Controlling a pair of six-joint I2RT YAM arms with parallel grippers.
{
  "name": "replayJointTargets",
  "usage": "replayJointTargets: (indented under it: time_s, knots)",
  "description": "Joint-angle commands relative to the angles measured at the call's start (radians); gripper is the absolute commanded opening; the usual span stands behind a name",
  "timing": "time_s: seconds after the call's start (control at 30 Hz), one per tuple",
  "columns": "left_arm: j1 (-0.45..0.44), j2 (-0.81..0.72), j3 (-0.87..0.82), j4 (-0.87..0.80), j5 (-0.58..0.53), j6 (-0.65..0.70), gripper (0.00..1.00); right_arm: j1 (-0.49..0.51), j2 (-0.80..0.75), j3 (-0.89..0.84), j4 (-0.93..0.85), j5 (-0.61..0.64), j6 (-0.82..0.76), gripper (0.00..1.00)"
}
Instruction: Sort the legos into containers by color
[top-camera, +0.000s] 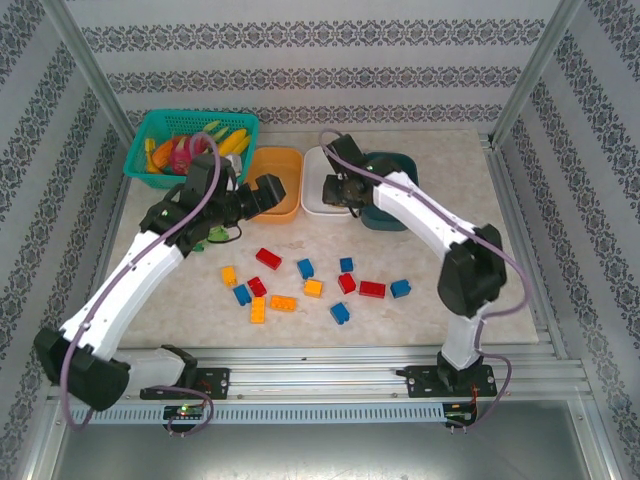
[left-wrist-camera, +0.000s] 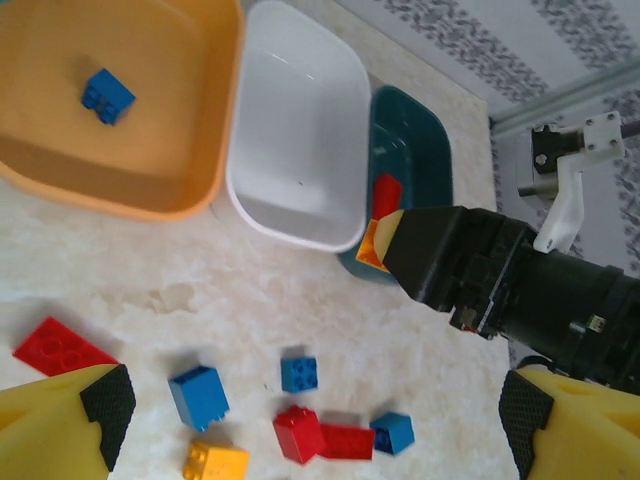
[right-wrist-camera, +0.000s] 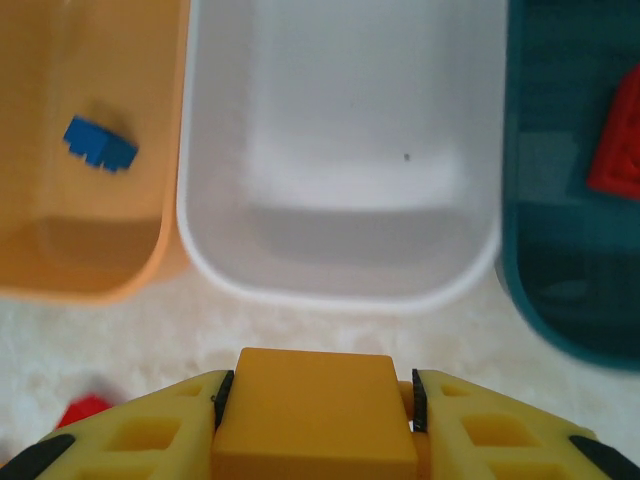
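The left gripper (left-wrist-camera: 315, 408) is hovering, jaws wide and empty, by the orange tray (left-wrist-camera: 180, 150), which is holding a blue brick (left-wrist-camera: 107, 96). Loose legos (top-camera: 312, 288) are lying in the middle of the worktop (top-camera: 440, 325). The right gripper (right-wrist-camera: 315, 430) is clamping an orange-yellow brick (right-wrist-camera: 315, 400) at the white tray's (left-wrist-camera: 300, 130) near rim; the teal tray (left-wrist-camera: 425, 150) is carrying a red brick (left-wrist-camera: 387, 192).

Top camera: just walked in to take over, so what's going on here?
The right end effector grips an orange-yellow plastic brick just short of the white plastic tray. The orange tray holds one blue brick, the dark teal tray a red brick. The left end effector hangs open above the loose bricks.
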Motion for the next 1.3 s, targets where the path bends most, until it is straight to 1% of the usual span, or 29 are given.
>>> replayJointTargets:
  time_s: [0.0,0.23,0.43,0.53,0.63,0.7,0.83,0.9,0.97,1.03,1.13,1.2,1.27]
  knots:
    - [0.042,0.067,0.067,-0.008,0.034,0.015,0.96,-0.044,0.177,0.154,-0.065,-0.039,-0.047,0.37]
    - [0.086,0.204,0.135,0.037,0.068,0.054,0.96,-0.102,0.472,0.501,-0.141,-0.098,-0.064,0.38]
    - [0.095,0.259,0.132,0.058,0.09,0.069,0.96,-0.13,0.645,0.718,-0.209,-0.165,-0.051,0.42]
    - [0.095,0.265,0.124,0.059,0.094,0.077,0.96,-0.133,0.688,0.785,-0.24,-0.177,-0.05,0.48]
    - [0.095,0.264,0.118,0.056,0.098,0.083,0.96,-0.134,0.686,0.784,-0.24,-0.179,-0.044,0.56]
    - [0.094,0.262,0.124,0.05,0.104,0.087,0.96,-0.135,0.674,0.785,-0.244,-0.182,-0.045,0.59]
    - [0.095,0.247,0.14,0.015,0.108,0.096,0.95,-0.135,0.605,0.783,-0.243,-0.17,-0.055,0.63]
    - [0.095,0.231,0.15,-0.026,0.097,0.1,0.94,-0.136,0.553,0.781,-0.24,-0.161,-0.065,0.64]
    - [0.095,0.205,0.153,-0.091,0.071,0.1,0.93,-0.13,0.479,0.767,-0.232,-0.153,-0.084,0.64]
    - [0.094,0.171,0.143,-0.157,0.044,0.1,0.92,-0.117,0.387,0.717,-0.199,-0.149,-0.109,0.63]
    - [0.095,0.105,0.101,-0.26,-0.008,0.082,0.91,-0.081,0.207,0.532,-0.094,-0.162,-0.156,0.63]
    - [0.094,0.06,0.057,-0.323,-0.036,0.061,0.9,-0.046,0.071,0.353,0.007,-0.169,-0.183,0.63]
    - [0.094,0.007,-0.013,-0.364,-0.044,0.035,0.89,-0.005,-0.098,0.113,0.161,-0.186,-0.201,0.63]
